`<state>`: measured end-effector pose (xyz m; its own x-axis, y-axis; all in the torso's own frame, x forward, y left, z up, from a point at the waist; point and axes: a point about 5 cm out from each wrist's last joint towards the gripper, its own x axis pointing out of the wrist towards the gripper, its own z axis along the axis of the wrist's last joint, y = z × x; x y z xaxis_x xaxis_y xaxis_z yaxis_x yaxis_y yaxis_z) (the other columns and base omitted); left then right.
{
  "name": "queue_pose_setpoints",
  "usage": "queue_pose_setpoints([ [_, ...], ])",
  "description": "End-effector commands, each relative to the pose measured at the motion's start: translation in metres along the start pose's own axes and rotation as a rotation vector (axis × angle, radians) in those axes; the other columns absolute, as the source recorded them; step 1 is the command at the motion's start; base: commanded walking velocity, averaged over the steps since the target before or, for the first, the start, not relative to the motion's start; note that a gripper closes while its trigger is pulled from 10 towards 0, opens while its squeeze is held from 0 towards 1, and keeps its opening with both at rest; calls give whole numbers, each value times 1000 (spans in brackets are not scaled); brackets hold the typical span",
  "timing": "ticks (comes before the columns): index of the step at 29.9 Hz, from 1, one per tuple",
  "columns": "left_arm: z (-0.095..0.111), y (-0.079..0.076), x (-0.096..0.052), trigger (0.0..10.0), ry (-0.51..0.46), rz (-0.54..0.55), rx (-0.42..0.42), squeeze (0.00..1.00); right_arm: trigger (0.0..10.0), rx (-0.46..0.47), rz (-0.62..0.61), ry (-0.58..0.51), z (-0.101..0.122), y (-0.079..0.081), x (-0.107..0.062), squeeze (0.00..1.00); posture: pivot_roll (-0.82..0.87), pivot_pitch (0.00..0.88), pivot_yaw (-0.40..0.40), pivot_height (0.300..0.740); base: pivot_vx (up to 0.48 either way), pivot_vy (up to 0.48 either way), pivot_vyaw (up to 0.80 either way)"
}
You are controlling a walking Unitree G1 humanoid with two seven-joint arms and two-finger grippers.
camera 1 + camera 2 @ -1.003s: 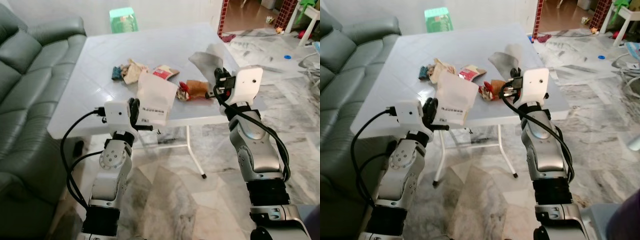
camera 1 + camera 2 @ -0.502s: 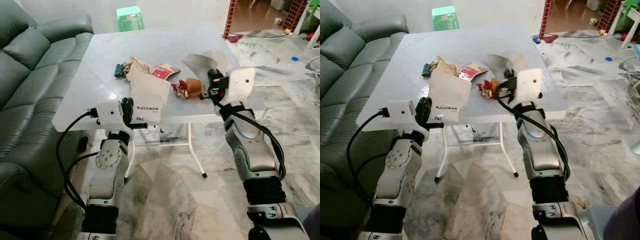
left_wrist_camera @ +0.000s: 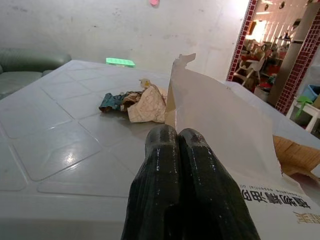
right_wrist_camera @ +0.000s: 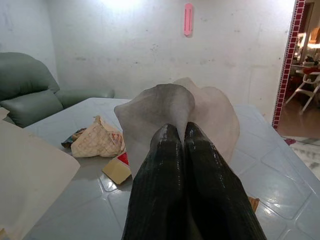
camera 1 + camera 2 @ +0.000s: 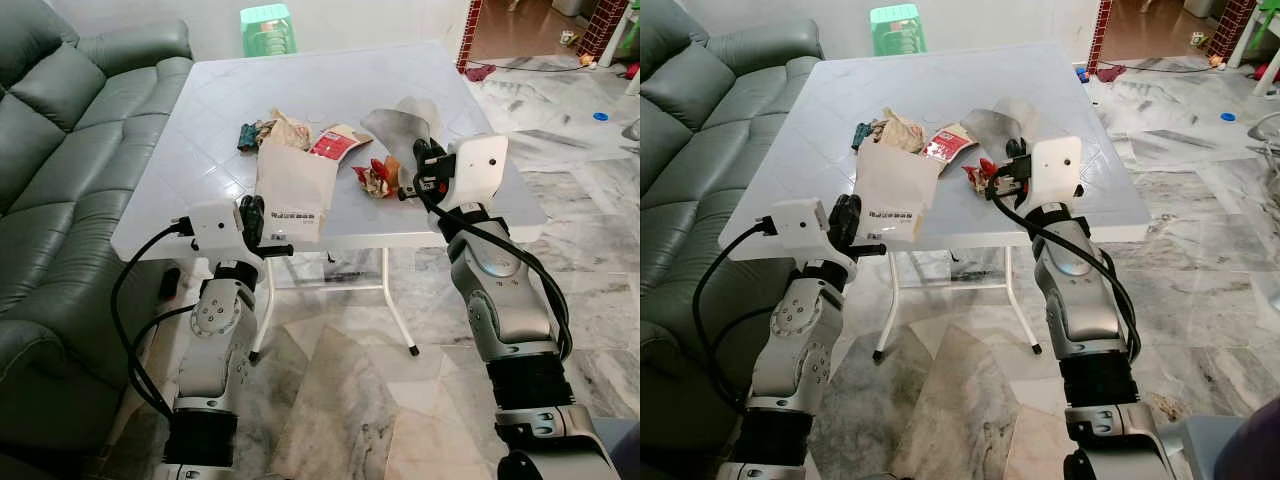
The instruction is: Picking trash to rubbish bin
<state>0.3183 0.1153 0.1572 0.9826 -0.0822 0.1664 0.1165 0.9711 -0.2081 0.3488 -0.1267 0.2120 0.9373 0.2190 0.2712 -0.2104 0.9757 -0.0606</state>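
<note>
Your left gripper (image 5: 262, 222) is pinched closed on the corner of a white paper bag (image 5: 293, 185), which stands above the near edge of the table (image 5: 200, 120). Your right gripper (image 5: 420, 170) is clamped on a thin grey sheet (image 5: 400, 122). Both holds are thin edge pinches, so a quick swing could probably tear or slip them free. The crumpled wrappers (image 5: 275, 130) remain on the table, and a dangling bag could drag them off.

Both eye views look steeply down from head height onto the white table (image 5: 200, 120), sharing nearly everything. Each wrist view skims low across the tabletop, seemingly towards the far wall (image 4: 125, 45).
</note>
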Motion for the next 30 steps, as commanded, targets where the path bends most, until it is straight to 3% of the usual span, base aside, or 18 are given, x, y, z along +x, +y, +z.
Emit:
queue_pose_setpoints([
  [1, 0, 1, 1, 3373, 0, 5, -12, 0, 10000, 4, 7, 3, 2, 2, 3, 0, -40, 59, 42, 740, 0, 0, 0],
  [9, -1, 0, 0, 3608, 6, -1, -17, 0, 10000, 2, 8, 7, 1, 1, 2, 0, -39, 60, 45, 740, 0, 0, 0],
  [30, -2, -1, 0, 3725, 14, -3, -33, 0, 10000, 5, -3, 9, 1, -2, 2, 0, -40, 61, 47, 740, -300, 0, 0],
])
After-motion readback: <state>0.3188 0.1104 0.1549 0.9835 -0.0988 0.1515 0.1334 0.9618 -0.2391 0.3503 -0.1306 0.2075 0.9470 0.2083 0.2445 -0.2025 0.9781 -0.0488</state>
